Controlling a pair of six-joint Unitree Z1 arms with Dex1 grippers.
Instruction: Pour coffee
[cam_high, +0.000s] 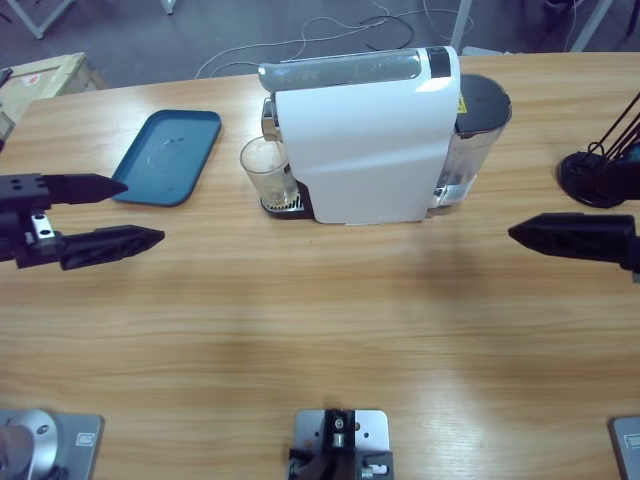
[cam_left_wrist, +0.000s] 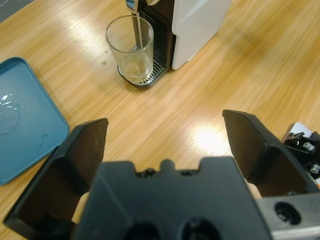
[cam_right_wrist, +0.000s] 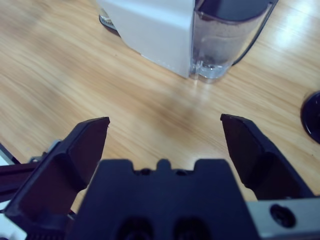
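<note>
A clear glass tumbler (cam_high: 268, 172) stands on the drip grate under the spout of the white coffee machine (cam_high: 370, 140). In the left wrist view a thin stream runs from the spout into the glass (cam_left_wrist: 131, 47), and a shallow pale layer of coffee (cam_left_wrist: 135, 67) lies at its bottom. My left gripper (cam_high: 140, 211) is open and holds nothing, above the table left of the glass and apart from it (cam_left_wrist: 165, 120). My right gripper (cam_high: 520, 234) hangs to the right of the machine; the right wrist view shows it (cam_right_wrist: 165, 119) open, facing the machine's tank.
A blue tray (cam_high: 168, 155) lies left of the machine, with water drops on it (cam_left_wrist: 20, 120). The dark water tank (cam_high: 470, 130) sits at the machine's right end. A black round stand base (cam_high: 592, 178) is at the far right. A wooden crate (cam_high: 40, 78) is at the back left.
</note>
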